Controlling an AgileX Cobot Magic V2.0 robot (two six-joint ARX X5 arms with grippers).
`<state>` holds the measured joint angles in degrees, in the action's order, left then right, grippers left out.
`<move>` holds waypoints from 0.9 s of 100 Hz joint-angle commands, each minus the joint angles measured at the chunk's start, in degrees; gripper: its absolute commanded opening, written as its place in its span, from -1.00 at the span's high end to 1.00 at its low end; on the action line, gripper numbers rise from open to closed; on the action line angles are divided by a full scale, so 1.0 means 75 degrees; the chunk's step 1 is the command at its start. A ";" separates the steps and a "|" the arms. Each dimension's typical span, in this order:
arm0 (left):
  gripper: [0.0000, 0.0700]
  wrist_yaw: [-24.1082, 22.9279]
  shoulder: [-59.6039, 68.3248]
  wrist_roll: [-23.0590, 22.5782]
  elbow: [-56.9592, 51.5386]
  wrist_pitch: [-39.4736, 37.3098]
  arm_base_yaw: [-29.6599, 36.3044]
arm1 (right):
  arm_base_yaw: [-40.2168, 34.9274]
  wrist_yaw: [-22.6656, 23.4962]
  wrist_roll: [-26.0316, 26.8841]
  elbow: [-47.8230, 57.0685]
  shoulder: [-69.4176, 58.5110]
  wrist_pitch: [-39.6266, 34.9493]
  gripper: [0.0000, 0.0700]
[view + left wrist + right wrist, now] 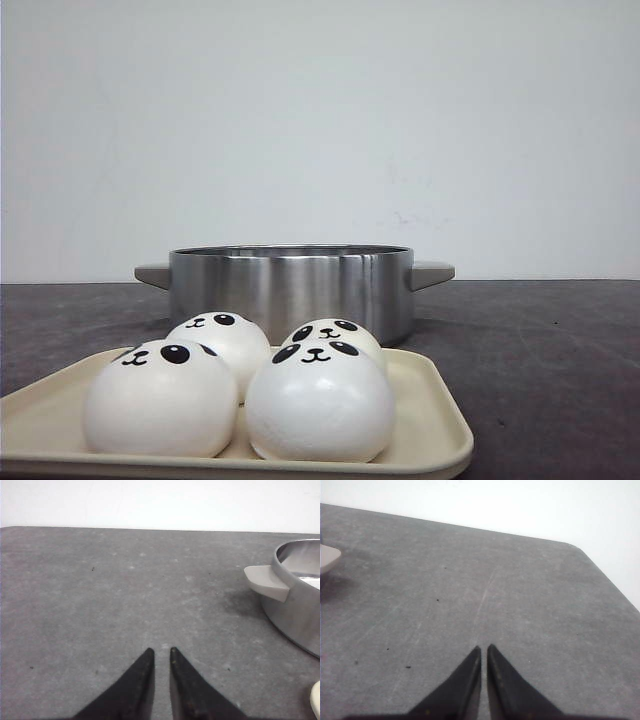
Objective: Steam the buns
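Front: four buns (240, 395) are sitting domes-up in a tight two-by-two cluster on the cream tray (440, 432), panda faces pointing up toward the camera, no clear long axis, with the steel pot (290, 285) standing just behind the tray on the grey table (540, 350). Left wrist: left gripper (161, 652) is hovering over bare table, fingers nearly together with a thin gap, holding nothing, pot handle (266, 582) off to one side. Right wrist: right gripper (484, 648) is showing the same narrow slit, empty, touching nothing.

My left gripper (161, 652) has two matte black fingers tapering to sharp points. My right gripper (484, 649) looks the same: plain, smooth, unmarked.
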<state>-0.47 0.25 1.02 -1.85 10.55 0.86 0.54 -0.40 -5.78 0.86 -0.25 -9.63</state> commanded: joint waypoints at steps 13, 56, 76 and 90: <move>0.97 0.0012 0.0003 0.0009 0.0140 0.0041 -0.0015 | -0.0003 0.0000 -0.0047 -0.0020 0.0006 0.0093 0.96; 0.97 0.0012 0.0003 0.0009 0.0140 0.0041 -0.0015 | -0.0003 0.0000 -0.0047 -0.0020 0.0006 0.0093 0.96; 0.97 0.0012 0.0003 0.0009 0.0140 0.0041 -0.0015 | -0.0003 0.0000 -0.0047 -0.0020 0.0006 0.0093 0.96; 0.97 0.0015 0.0003 0.0009 0.0140 0.0041 -0.0015 | -0.0003 0.0000 -0.0047 -0.0020 0.0006 0.0096 0.96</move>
<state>-0.47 0.25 1.02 -1.85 10.55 0.86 0.54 -0.40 -5.78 0.86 -0.25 -9.65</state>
